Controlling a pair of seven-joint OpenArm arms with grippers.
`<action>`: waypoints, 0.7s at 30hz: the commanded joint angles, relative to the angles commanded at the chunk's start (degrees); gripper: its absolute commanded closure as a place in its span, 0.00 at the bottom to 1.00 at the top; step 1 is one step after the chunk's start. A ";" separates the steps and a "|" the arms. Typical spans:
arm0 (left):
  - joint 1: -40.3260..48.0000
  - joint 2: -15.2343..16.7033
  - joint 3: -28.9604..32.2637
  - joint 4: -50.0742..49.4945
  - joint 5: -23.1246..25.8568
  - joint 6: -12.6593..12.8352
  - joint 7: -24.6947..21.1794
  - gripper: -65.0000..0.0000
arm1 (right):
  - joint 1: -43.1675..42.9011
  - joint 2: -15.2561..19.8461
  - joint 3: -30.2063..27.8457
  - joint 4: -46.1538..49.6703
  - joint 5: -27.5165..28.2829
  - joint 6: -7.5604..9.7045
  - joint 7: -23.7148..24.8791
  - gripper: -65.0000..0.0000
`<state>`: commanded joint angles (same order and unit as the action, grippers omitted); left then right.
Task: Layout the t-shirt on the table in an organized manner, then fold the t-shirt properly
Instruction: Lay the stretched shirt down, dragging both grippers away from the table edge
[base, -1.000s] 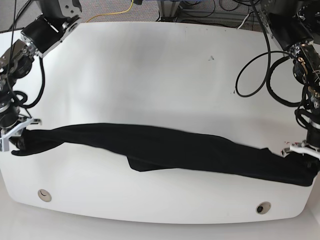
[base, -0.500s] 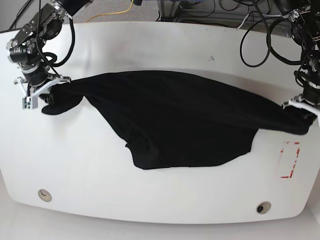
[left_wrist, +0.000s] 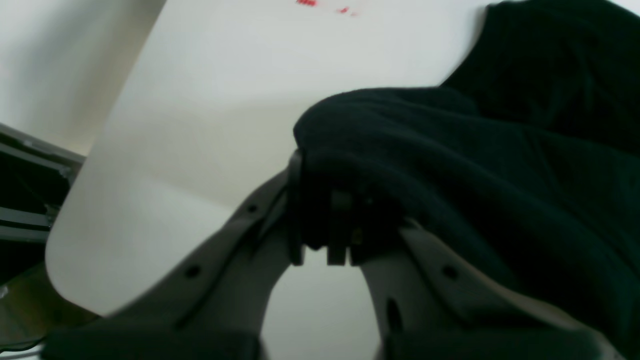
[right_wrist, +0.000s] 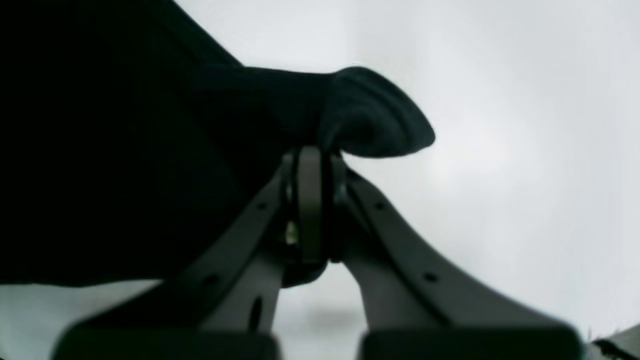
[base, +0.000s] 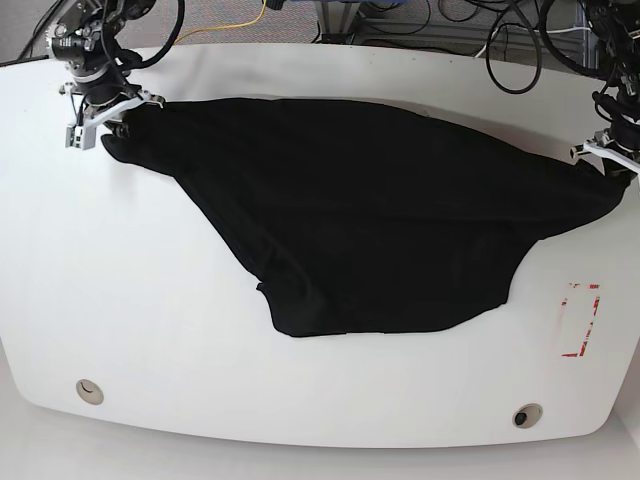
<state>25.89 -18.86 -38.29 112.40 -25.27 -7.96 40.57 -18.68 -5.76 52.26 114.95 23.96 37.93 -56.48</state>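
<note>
Both tools, left tool (base: 607, 158) and right tool (base: 97, 118), are clamped tight on corners of the t-shirt (base: 370, 210), spread across the far tabletop (base: 150, 300). I'd pull evenly, low, so the near hem flattens.

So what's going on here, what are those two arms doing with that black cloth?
They are spreading out a black t-shirt on a white table. Each hand is clamped on one end of it: the right hand near the table's far corner on the base view's left, the left hand at the edge on the opposite side. The shirt is stretched between them and fans out toward the front, but it lies unevenly and is not yet folded. A red rectangle is marked on the table nearby.
</note>
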 joint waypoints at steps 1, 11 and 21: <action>0.44 0.00 -0.09 0.00 0.00 0.00 0.00 1.00 | -0.26 -0.09 0.00 0.00 -0.09 0.00 0.09 1.00; 4.04 0.00 -0.26 0.00 0.00 0.00 0.00 1.00 | -3.08 -0.26 0.09 -0.09 -0.18 -0.44 0.09 1.00; 7.56 0.00 -1.76 0.00 0.00 0.00 0.00 1.00 | -5.54 -0.26 0.18 -0.18 -0.18 -0.62 0.09 0.39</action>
<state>33.45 -18.86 -40.04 112.40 -25.27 -7.96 40.57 -24.22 -6.02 52.44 114.77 23.78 37.32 -56.40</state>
